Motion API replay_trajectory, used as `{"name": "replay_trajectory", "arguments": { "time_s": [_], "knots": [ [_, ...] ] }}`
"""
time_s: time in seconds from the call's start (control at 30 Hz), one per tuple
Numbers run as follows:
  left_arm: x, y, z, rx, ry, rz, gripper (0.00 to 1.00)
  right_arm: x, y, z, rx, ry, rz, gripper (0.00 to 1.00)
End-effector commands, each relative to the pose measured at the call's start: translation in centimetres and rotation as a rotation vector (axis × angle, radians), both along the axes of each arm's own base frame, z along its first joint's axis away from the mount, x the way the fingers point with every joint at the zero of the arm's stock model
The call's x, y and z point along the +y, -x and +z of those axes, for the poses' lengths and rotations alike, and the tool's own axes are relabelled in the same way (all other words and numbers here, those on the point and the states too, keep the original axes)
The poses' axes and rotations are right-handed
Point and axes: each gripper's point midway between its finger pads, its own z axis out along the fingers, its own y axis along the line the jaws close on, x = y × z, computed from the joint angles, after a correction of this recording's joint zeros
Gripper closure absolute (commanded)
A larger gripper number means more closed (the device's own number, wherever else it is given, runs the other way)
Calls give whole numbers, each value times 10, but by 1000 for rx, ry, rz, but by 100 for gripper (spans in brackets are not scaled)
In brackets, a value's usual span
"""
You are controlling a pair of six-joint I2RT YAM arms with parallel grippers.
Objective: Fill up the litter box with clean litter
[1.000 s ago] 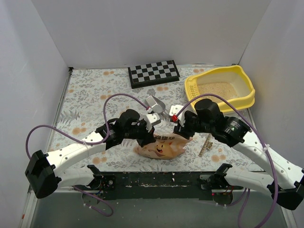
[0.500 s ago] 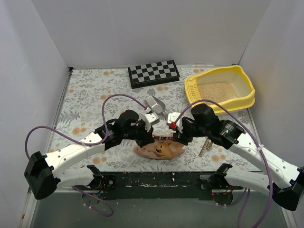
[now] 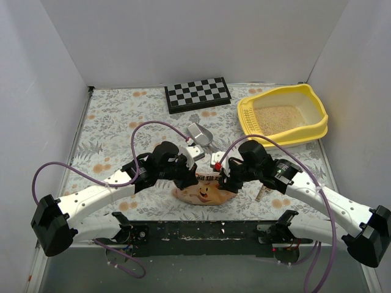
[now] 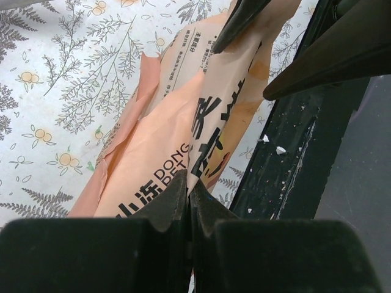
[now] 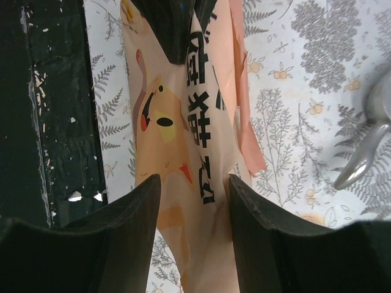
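Observation:
The yellow litter box (image 3: pixel 319 119) stands at the back right, with pale beige clean litter (image 3: pixel 280 117) on its floor. A peach-orange bag with a cat face (image 3: pixel 204 192) stands near the front edge between both arms. My left gripper (image 4: pixel 188 189) is shut on the bag's (image 4: pixel 153 165) upper edge, a thin fold pinched between its pads. My right gripper (image 5: pixel 194 183) is open, its fingers standing on either side of the bag's (image 5: pixel 183 134) other end with bag material between them. In the top view the left gripper (image 3: pixel 195 171) and right gripper (image 3: pixel 221 176) face each other over the bag.
A silver metal scoop (image 3: pixel 198 133) lies on the floral cloth just behind the grippers, also visible as the scoop (image 5: pixel 366 152) at the right wrist view's edge. A checkerboard (image 3: pixel 197 93) sits at the back. A small brown strip (image 3: pixel 264 186) lies right of the bag. The black base rail (image 3: pixel 201 232) runs along the front.
My right arm has swung left and down toward the bag, so its open fingers now straddle the bag's end. The left gripper has kept its grip and barely moved.

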Motion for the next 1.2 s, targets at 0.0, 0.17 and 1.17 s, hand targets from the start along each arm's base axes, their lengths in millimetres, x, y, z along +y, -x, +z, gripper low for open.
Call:
{"name": "replay_trajectory", "arguments": {
  "time_s": [0.0,0.17,1.17],
  "knots": [
    [7,0,5,-1,-14,22,100,9,5,-10,45,-23,22,46],
    [8,0,5,1,-14,29,100,6,11,-31,108,17,17,49],
    [-14,21,-33,-71,29,-309,100,-7,8,-22,101,56,-46,99]
  ]
}}
